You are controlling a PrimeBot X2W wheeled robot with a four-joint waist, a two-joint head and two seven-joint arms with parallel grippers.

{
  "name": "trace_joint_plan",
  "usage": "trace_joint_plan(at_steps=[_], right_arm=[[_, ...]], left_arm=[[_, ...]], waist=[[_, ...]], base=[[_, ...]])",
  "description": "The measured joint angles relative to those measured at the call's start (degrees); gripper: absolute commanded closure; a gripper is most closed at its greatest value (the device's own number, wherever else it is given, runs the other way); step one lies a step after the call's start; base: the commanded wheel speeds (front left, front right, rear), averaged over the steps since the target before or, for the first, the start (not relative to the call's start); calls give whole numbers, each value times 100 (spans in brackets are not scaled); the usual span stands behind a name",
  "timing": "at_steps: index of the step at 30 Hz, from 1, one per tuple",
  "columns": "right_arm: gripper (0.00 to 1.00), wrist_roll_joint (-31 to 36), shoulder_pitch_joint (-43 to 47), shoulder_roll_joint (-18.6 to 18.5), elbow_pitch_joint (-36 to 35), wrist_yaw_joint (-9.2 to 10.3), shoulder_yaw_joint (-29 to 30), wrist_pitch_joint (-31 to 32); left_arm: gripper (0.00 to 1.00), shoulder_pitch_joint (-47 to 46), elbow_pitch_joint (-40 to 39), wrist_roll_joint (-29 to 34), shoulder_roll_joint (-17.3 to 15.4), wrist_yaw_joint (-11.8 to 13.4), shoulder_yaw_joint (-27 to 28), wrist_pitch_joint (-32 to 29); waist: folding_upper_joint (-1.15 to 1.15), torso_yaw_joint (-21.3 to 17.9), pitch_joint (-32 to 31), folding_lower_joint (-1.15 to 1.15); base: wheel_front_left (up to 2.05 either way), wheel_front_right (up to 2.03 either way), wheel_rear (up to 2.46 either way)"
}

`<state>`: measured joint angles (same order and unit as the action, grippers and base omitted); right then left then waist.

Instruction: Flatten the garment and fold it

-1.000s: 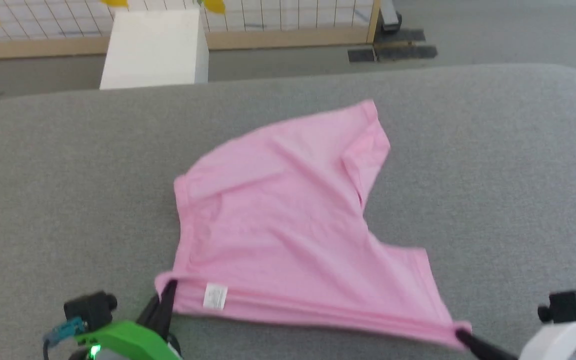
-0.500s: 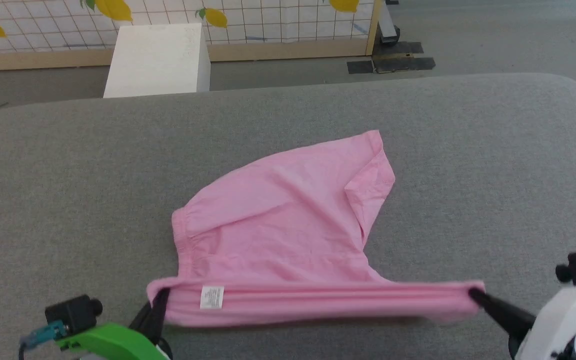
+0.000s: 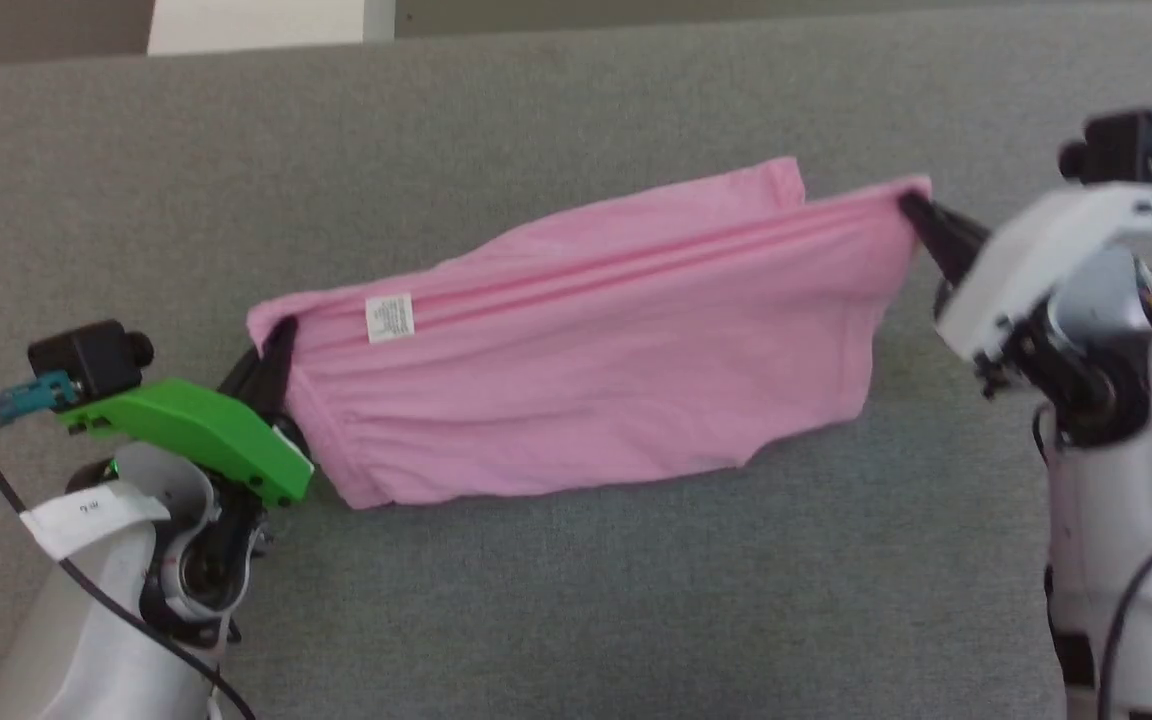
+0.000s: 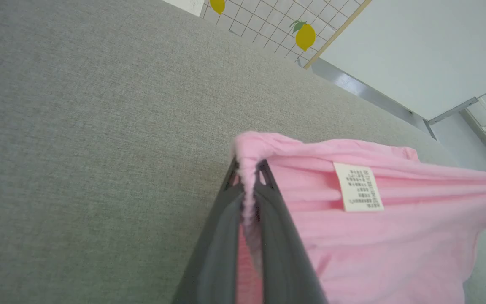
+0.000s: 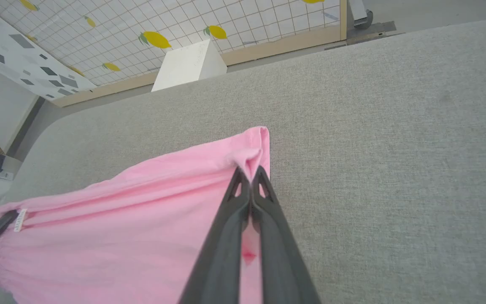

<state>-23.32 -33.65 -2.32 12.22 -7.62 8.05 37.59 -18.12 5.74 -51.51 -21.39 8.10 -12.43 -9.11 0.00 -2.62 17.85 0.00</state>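
The light-pink garment [image 3: 586, 370] hangs stretched between my two grippers above the grey cushioned surface [image 3: 576, 600], its top edge taut and the rest draping down toward me. A small white tag [image 3: 389, 317] sits near its left corner. My left gripper [image 3: 276, 345] is shut on the left corner; the left wrist view shows the garment [image 4: 373, 236] bunched between the dark fingers [image 4: 276, 219] of that gripper [image 4: 249, 166]. My right gripper [image 3: 911, 205] is shut on the right corner, and in the right wrist view it [image 5: 249, 173] pinches the garment [image 5: 120, 236] at its edge.
A white box [image 3: 256, 20] stands beyond the far edge of the grey surface, also seen as the white box [image 5: 190, 63] in the right wrist view. Behind it runs a tiled wall with lemon prints [image 5: 154, 40]. Grey surface spreads wide on all sides of the cloth.
Both grippers have lifted the near edge of the garment up and away from me, so the cloth no longer lies spread flat but hangs from its held edge. The head camera has tilted down.
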Motion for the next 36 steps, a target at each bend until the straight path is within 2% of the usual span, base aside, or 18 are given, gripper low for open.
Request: trace_joint_plan(at_steps=[10, 20, 21, 22, 23, 27, 30, 33, 36], right_arm=[[100, 617, -1711, 1, 1945, 1, -49, -587], [100, 971, -2354, -24, 3201, 1, -188, -1051], [61, 972, -2385, -30, 3270, 1, -190, -1103], [17, 975, -2424, -37, 3376, 1, -185, -1149], [0, 975, -2448, -42, 3474, 1, -185, -1193], [0, 975, -2493, -45, 3654, 4, -221, -1519], [0, 1088, -2470, -52, 3622, 4, -235, -1802], [0, 1377, -2248, -127, 3404, 4, -211, -2097], [0, 1679, -1755, -233, 3116, 4, -140, -2184]], left_arm=[[100, -615, 301, 8, 11, -203, -56, 63], [100, -961, 541, 9, 74, -355, -169, 64], [55, -977, 560, 9, 93, -356, -168, 71], [0, -990, 609, 7, 120, -356, -171, 69], [0, -1001, 637, 7, 138, -355, -175, 73], [0, -998, 677, 11, 156, -320, -163, 170], [0, -876, 565, 124, 102, -190, -114, 346], [0, -669, 243, 566, -121, -52, -123, 730], [0, -365, -114, 1395, -441, 199, -321, 1188]], waist=[[0, 136, 767, 0], [0, 356, 1175, 1], [0, 371, 1181, 1], [0, 383, 1175, 1], [0, 390, 1158, 0], [0, 392, 1009, 1], [0, 382, 818, 1], [0, 372, 578, 1], [0, 366, 309, 0]], base=[[0, 0, 0], [0, 0, 0], [0, 0, 0], [0, 0, 0], [0, 0, 0], [0, 0, 0], [0, 0, 0], [0, 0, 0], [0, 0, 0]])
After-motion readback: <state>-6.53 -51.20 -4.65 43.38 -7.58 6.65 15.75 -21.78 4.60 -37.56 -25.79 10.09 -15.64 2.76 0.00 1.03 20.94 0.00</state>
